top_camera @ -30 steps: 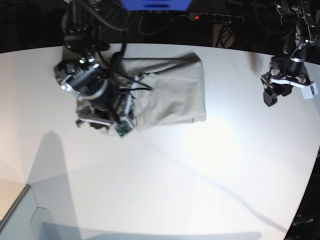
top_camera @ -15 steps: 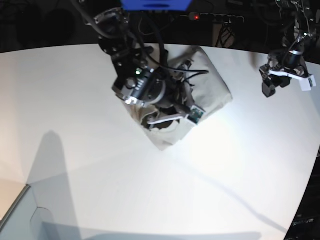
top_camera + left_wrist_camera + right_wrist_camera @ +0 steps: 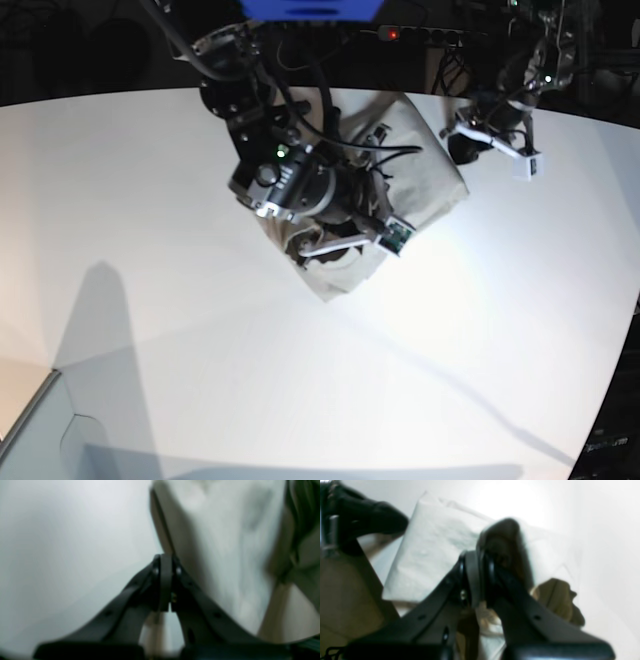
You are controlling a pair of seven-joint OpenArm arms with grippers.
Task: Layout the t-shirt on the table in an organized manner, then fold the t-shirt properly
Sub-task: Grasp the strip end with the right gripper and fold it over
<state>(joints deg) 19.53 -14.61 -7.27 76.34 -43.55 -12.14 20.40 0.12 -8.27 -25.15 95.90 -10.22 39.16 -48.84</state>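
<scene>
The grey-beige t-shirt [image 3: 425,175] lies folded and bunched on the white table [image 3: 150,200] at the back centre. My right gripper [image 3: 325,248] holds its near-left part up off the table, largely hiding it. In the right wrist view this gripper [image 3: 476,557] is shut on the t-shirt [image 3: 432,550], with cloth gathered around its tips. My left gripper [image 3: 460,150] sits at the shirt's far-right edge. In the left wrist view it [image 3: 163,560] is shut, tips touching the hem of the t-shirt [image 3: 220,542]. Whether cloth is pinched there does not show.
A power strip [image 3: 420,35] with a red light and cables lie behind the table's back edge. A blue block [image 3: 310,8] hangs at top centre. A grey box [image 3: 40,440] stands at the near-left corner. The table's curved edge runs down the right side.
My right gripper dragged the t-shirt rightward and turned it, then held still. My left arm swung left to the shirt's right edge and its jaws went from open to shut.
</scene>
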